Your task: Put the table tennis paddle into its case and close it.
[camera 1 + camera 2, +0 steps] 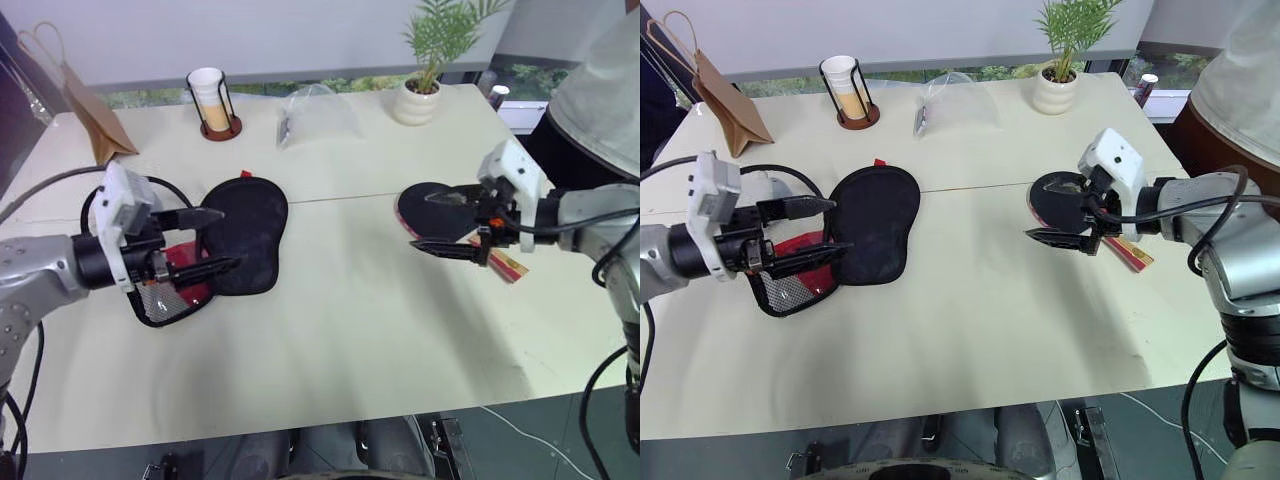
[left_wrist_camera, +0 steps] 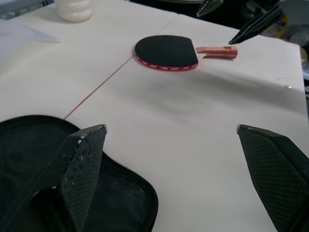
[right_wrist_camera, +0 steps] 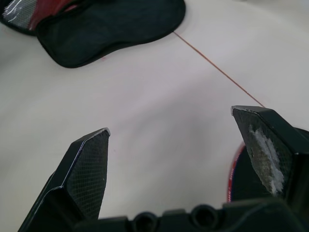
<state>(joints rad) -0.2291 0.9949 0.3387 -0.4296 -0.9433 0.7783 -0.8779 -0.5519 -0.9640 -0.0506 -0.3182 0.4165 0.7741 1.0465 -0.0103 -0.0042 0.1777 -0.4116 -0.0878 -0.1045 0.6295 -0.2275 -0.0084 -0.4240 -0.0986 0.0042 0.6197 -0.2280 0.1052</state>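
While both pincers hang spread and empty, you are at the very start: the paddle has not been picked up. It lies flat on the counter, well to the right of the case, with your right pincer hovering just over its handle end. The case lies unzipped and folded open, your left pincer above its red panel. Your next move, I judge, is to lower the right pincer onto the handle, pinch it, and carry it leftward to the case.
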